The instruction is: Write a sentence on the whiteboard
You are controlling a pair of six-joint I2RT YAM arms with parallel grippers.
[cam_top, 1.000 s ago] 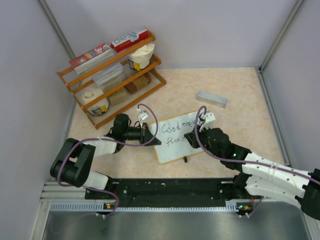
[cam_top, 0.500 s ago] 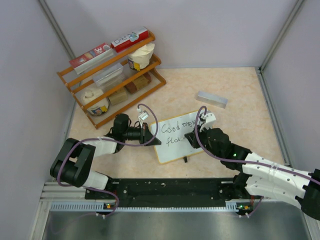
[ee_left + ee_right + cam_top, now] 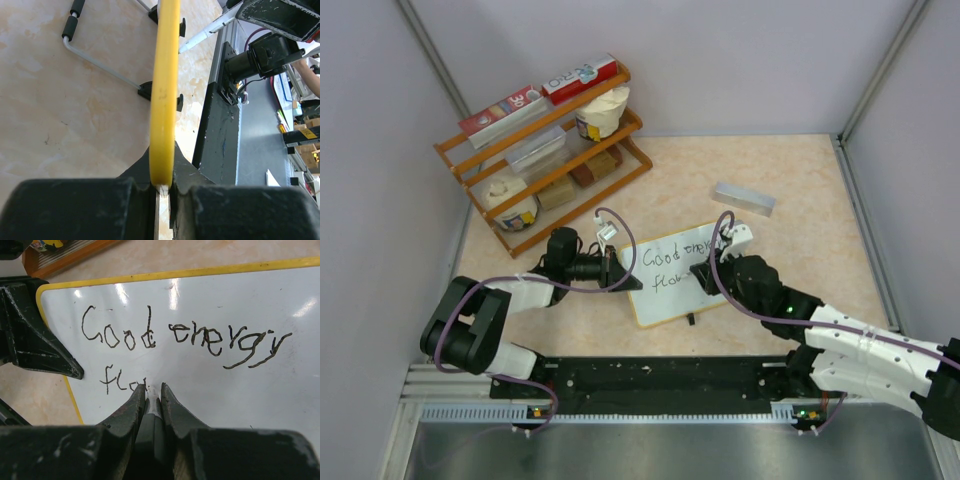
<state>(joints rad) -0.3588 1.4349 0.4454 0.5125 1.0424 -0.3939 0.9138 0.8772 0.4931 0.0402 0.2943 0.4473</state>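
Whiteboard (image 3: pixel 662 303) is propped up on the tabletop (image 3: pixel 800 250), near the middle, tilted a little, between the two arms. The sentence (image 3: pixel 180 337) is seen in black marker in two lines: "Good energy" on top, and the start of a second line, something like "flo", under it.

Left gripper (image 3: pixel 161 186) is clenched on the board's left edge; in the left wrist view the yellow-tan frame (image 3: pixel 165 85) is pinched between the two black fingers and runs straight away from the camera. Two small black feet and a thin metal stand wire are seen beside the frame there.

Right gripper (image 3: pixel 152 396) is positioned over the board's right half and closed on a marker (image 3: pixel 151 425), grasped between the fingers. The pale tip is pointed at the white surface, just right of the last stroke of the second line; whether it is touching the surface cannot be told.

A wooden rack (image 3: pixel 620 160) with boxes and tubs is placed at the far left. A small grey block (image 3: pixel 743 198) is lying beyond the board, apart from it.
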